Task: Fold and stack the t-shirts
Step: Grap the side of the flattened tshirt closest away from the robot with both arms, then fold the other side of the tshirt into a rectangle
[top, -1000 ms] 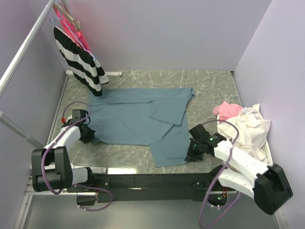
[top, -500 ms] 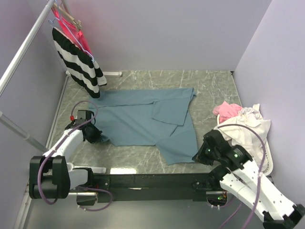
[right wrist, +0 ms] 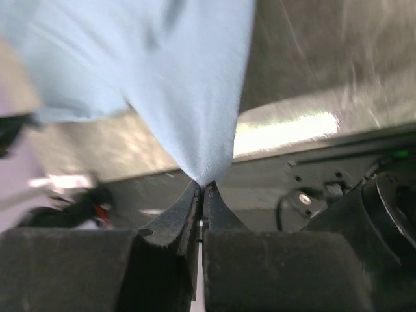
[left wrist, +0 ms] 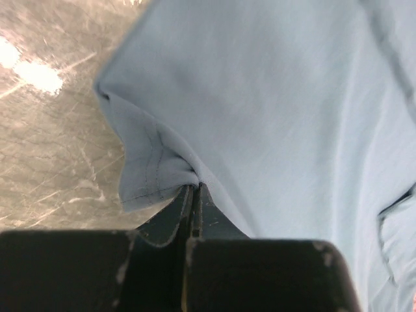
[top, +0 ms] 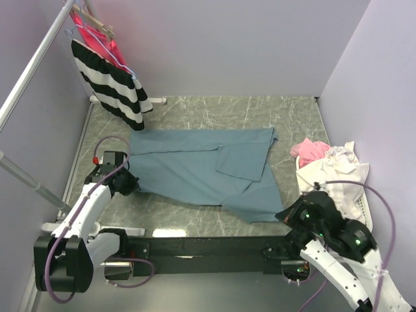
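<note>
A large slate-blue t-shirt (top: pixel 201 168) lies spread across the marble table, part of it folded over on the right. My left gripper (top: pixel 128 184) is shut on its left hem, which bunches at the fingertips in the left wrist view (left wrist: pixel 195 186). My right gripper (top: pixel 286 214) is shut on the shirt's near right corner, and the cloth (right wrist: pixel 195 78) is pulled taut into a point between the jaws in the right wrist view (right wrist: pixel 202 186). That corner is lifted off the table near the front edge.
A black-and-white striped garment (top: pixel 110 88) and a red-pink one (top: pixel 97 36) hang from a rail at the back left. A heap of white and pink clothes (top: pixel 331 170) lies in a basket at the right. A black bar (top: pixel 208 246) runs along the front edge.
Both grippers have dragged the blue shirt to the right and toward the front. The right arm has pulled back to the near right with the corner; the left gripper has followed the hem right.
</note>
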Robot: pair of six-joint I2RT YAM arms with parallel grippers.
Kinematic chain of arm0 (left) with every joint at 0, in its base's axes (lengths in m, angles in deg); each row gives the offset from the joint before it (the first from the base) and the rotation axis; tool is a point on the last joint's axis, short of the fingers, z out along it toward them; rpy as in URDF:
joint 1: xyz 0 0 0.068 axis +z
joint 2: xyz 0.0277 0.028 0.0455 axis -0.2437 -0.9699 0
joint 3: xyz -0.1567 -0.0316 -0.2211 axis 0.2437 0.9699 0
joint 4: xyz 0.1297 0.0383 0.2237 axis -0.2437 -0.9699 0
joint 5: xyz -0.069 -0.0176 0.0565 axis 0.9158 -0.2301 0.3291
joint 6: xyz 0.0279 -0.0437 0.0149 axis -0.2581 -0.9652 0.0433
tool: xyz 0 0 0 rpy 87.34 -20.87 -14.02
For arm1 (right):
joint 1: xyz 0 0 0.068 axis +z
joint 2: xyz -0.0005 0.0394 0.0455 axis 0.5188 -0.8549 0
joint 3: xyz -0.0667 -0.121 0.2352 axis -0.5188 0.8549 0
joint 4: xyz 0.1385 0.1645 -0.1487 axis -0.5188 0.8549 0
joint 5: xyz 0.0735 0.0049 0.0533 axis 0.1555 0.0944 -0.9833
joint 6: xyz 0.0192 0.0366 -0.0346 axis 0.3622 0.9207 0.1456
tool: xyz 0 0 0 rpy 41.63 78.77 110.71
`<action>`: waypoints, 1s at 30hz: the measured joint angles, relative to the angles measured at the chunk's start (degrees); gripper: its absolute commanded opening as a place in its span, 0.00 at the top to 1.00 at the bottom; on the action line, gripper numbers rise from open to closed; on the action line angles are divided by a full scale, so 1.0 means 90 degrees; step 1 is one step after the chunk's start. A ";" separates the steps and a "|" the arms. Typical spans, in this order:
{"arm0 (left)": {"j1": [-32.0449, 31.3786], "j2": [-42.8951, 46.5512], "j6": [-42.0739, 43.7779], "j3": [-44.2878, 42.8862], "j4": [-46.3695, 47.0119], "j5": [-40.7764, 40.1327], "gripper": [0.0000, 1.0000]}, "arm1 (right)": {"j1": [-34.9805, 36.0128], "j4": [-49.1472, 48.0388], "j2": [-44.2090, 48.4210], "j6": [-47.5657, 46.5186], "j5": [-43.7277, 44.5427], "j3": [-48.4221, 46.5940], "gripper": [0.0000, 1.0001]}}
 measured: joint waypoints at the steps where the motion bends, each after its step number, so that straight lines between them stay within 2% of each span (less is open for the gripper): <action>1: -0.0002 0.0078 -0.0015 -0.0015 -0.0027 -0.0029 0.99 | 0.0000 0.0005 0.0087 0.0017 0.0141 -0.0182 1.00; 3: -0.0005 0.0180 -0.0056 -0.0027 -0.0034 -0.0087 0.99 | 0.0000 -0.0083 0.0245 -0.0005 0.0260 -0.0321 1.00; 7: -0.0005 0.0177 -0.0080 -0.0041 -0.0041 -0.0109 0.99 | 0.0000 -0.0379 0.0058 -0.0202 0.0041 0.0136 1.00; 13: -0.0005 -0.0066 -0.0046 -0.0138 -0.0032 -0.0143 0.99 | 0.0000 -0.1200 -0.1158 -0.0833 -0.0158 0.0420 1.00; 20: 0.0002 -0.1273 0.0250 -0.1090 0.0204 -0.0350 0.99 | -0.0095 -0.2370 -0.3055 -0.1637 0.0423 0.0104 1.00; 24: 0.0090 -0.1953 0.0517 -0.1622 0.0403 -0.0466 0.98 | -0.0542 -0.3060 -0.4170 -0.2242 0.0566 -0.0158 1.00; 30: 0.0352 -0.2919 0.0750 -0.2132 0.0682 -0.0420 0.94 | -0.1872 -0.4022 -0.5238 -0.3050 0.0274 -0.0573 1.00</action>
